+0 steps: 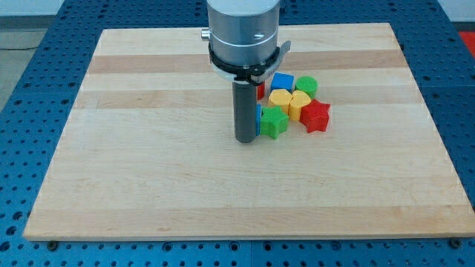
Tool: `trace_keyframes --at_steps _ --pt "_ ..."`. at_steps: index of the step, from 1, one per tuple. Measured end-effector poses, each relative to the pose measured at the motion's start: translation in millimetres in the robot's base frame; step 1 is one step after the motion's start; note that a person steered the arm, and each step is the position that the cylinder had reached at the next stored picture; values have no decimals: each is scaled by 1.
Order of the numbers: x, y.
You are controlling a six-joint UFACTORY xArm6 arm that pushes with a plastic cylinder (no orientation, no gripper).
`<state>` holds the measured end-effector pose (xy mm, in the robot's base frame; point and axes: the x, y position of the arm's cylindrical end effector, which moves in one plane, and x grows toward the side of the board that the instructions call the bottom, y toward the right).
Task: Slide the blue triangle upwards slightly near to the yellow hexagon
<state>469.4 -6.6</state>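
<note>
Tip of the rod is being seen pressed to the board at the left edge of the block cluster; no claw is fitted, so nothing is apart, together or clamped.

Blue triangle is being mostly hidden behind the rod: only a thin blue sliver is showing between rod and green star, touching both. Shape cannot be confirmed from that sliver.

Yellow hexagon is sitting just above the star, near the sliver to its upper right. Progress is being judged as late: the blue piece is lying close below-left of the hexagon already, but the gap is hidden, so completion cannot be called.

Cluster is being packed tight: yellow heart, red star, blue cube, green cylinder, and a red scrap behind the rod.

Room: a straight upward path is being crowded by the star, hexagon and red scrap. Wooden board is lying open to the view's left and bottom; all edges are well apart from the cluster, so no fall-off risk is being seen.
</note>
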Motion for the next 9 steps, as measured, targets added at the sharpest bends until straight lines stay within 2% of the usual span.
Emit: trace_keyframes --at_steps 2,7,8,9 --pt "-1 -35" --pt "-20 7" --pt "12 6" --pt "26 35"
